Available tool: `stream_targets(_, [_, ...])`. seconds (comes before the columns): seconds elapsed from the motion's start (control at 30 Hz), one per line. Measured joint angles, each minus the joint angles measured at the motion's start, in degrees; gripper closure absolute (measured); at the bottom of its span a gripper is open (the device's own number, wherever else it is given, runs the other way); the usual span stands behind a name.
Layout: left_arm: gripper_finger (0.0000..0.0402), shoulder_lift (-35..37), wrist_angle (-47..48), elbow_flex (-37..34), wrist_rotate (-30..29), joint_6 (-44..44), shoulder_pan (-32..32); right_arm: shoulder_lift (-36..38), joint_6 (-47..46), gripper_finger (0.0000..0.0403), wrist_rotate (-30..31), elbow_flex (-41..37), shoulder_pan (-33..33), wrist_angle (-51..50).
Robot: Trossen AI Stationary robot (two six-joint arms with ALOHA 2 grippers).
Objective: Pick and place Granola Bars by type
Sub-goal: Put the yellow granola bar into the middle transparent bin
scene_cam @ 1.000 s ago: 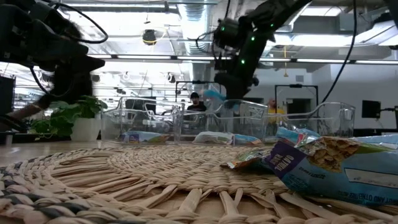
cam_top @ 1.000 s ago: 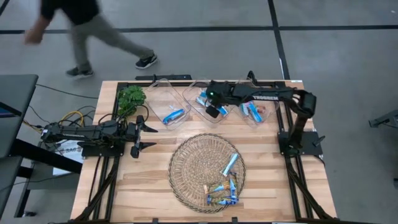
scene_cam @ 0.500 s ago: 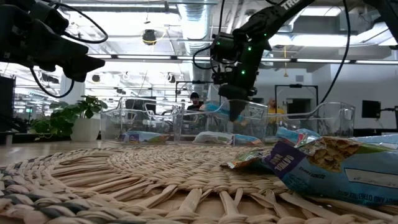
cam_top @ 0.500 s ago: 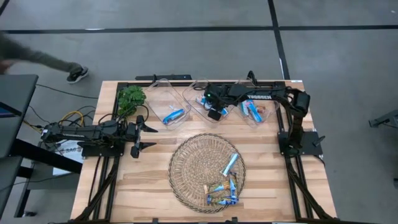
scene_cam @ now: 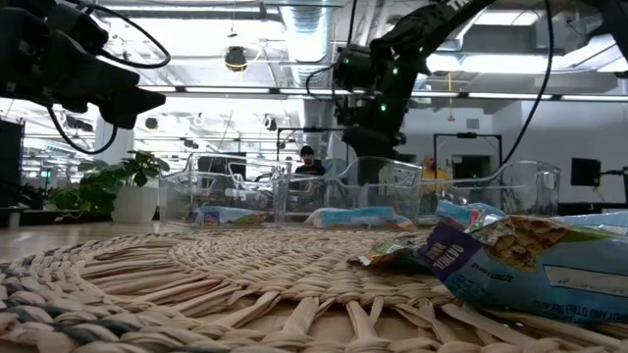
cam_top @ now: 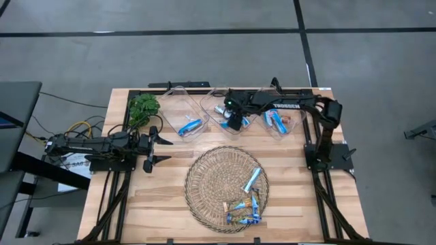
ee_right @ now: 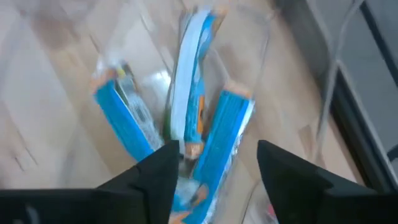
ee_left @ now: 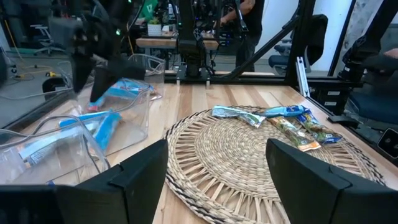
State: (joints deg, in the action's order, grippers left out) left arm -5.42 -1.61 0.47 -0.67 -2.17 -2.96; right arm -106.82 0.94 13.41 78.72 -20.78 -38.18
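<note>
Left gripper (cam_top: 151, 145) is parked at the worktop's (cam_top: 170, 197) left edge with jaws released, granola bars (cam_top: 243, 209) are left on the wicker tray (cam_top: 204, 178), and right gripper (cam_top: 234, 122) is held over the middle bin (cam_top: 216, 95), jaws apparently released, bars (ee_right: 186, 124) lying below.

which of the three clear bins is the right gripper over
The middle bin: the right gripper hangs above it; the left bin and right bin flank it.

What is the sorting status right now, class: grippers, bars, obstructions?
Right gripper open above middle bin, empty. Left gripper open, idle beside wicker tray. Several granola bars unsorted. Nothing blocking.
</note>
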Motion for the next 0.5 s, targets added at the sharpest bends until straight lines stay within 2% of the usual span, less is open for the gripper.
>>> stream_targets(0.17, [0.0136, 0.0, -0.01, 0.0, 0.01, -0.55, -0.02, 4.69, -0.95, 0.0173, 0.4, 0.0, 2.75, 2.32])
stream_targets(0.33, [0.0136, 0.01, -0.02, -0.02, 0.02, -0.08, 0.0, 10.52, -2.44, 0.0177, 3.15, -0.56, 6.89, 6.17])
stream_targets(0.5, [0.0136, 0.0, -0.02, 0.0, 0.02, -0.26, 0.0, 16.4, -3.86, 0.0183, 5.21, -4.49, 12.0, 10.25])
